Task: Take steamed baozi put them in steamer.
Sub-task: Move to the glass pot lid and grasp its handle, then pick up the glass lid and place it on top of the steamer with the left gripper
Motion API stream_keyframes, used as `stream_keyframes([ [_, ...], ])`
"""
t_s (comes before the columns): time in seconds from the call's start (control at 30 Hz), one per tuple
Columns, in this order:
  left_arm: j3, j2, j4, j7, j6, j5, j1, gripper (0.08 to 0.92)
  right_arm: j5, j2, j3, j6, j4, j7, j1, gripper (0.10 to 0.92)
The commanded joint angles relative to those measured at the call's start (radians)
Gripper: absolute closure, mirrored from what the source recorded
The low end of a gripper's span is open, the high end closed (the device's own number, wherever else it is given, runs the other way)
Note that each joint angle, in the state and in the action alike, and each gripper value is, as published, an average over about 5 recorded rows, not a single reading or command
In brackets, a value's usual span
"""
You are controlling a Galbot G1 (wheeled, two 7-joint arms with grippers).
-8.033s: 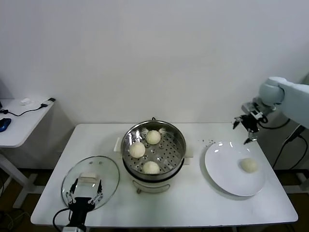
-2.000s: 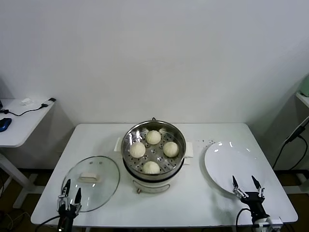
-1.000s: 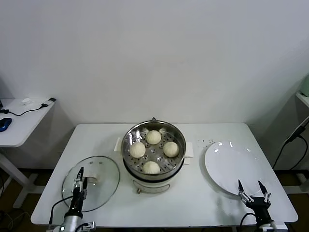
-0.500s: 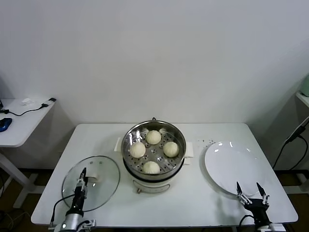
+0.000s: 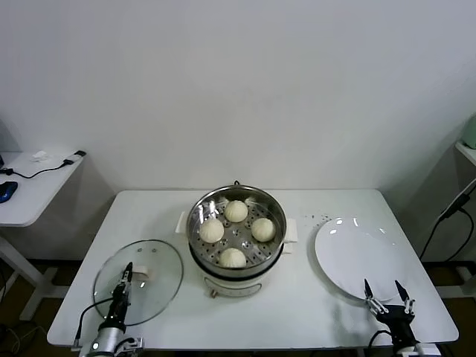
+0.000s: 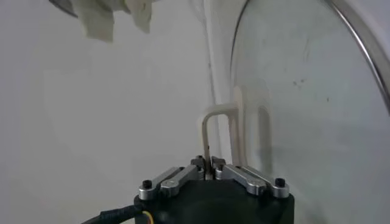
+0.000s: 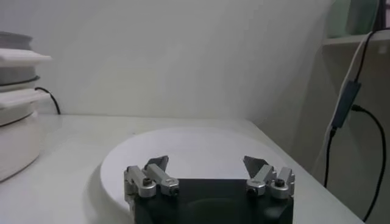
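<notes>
All four steamed baozi [image 5: 236, 210] sit in the steamer [image 5: 236, 230] at frame centre, up and right of the left gripper [image 5: 127, 271], pressed together over the glass lid [image 5: 139, 281], nearer than the right gripper [image 5: 385, 291], spread by the bare plate [image 5: 362, 256].

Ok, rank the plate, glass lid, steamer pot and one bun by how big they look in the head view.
1. Steamer pot
2. Plate and glass lid: look much alike, so no order between them
3. Bun, far smaller
</notes>
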Motion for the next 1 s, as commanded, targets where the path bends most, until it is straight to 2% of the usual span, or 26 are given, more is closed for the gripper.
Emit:
stream_keyframes([
  [0.03,-0.019,0.037,-0.254,0.093,0.027,-0.171,0.060,0.855,0.000,-0.001,-0.001,-0.004,0.005,-0.001,0.001,0.203],
  [0.2,-0.061,0.121,-0.456,0.245,0.135,-0.287,0.105,0.857,-0.003,-0.003,0.000,-0.016,0.015,-0.002,0.001,0.203],
  [0.37,-0.081,0.212,-0.657,0.427,0.328,-0.422,0.139,0.857,-0.017,-0.004,0.005,-0.035,0.030,0.001,-0.003,0.203],
  [0.53,0.028,0.240,-0.787,0.491,0.527,-0.393,0.110,0.857,-0.042,0.000,0.004,-0.055,0.039,0.010,-0.004,0.203],
  [0.73,0.318,0.220,-0.774,0.522,0.684,-0.213,0.000,0.857,-0.089,0.010,-0.001,-0.080,0.072,0.020,-0.019,0.203],
  [0.87,0.477,0.150,-0.727,0.559,0.742,-0.124,-0.117,0.857,-0.115,0.018,-0.002,-0.094,0.096,0.020,-0.026,0.203],
  [1.0,0.571,0.071,-0.674,0.584,0.772,-0.067,-0.215,0.857,-0.155,0.041,-0.002,-0.101,0.108,0.016,-0.021,0.203],
])
